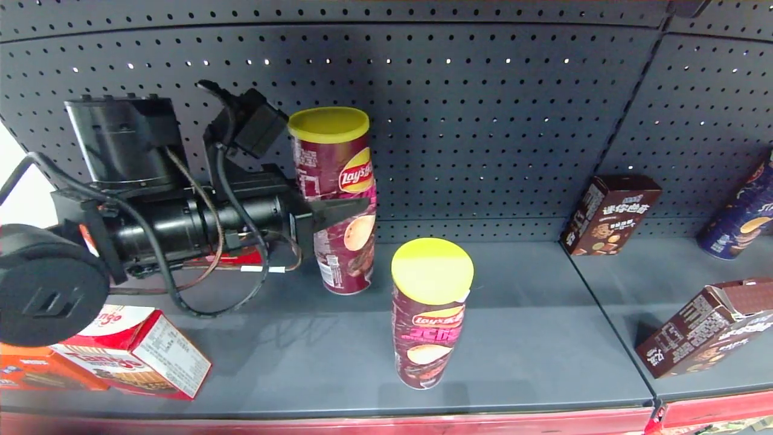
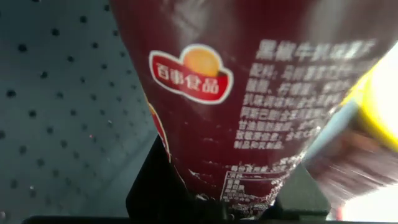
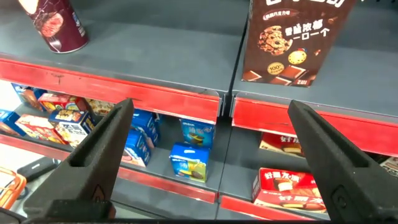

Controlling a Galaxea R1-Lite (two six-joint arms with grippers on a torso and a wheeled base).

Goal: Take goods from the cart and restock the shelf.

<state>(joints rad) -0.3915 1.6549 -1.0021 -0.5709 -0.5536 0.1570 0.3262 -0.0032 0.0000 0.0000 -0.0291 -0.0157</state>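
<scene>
Head view lets us see the left gripper [image 1: 356, 208] in the middle left of the frame, its fingers pinching a tall chip can [image 1: 329, 157] with a yellow lid from the side. That can is near the back wall of the shelf, a bit tilted, and we cannot tell if its bottom sits on the board yet. A second chip can [image 1: 430, 326] stands alone in the middle of the frame, near the front edge, so we think that one is done. The right gripper [image 3: 211, 162] is spread wide with nothing in it. We think the held can is nearly placed; letting go comes next, then more goods from the cart
</scene>
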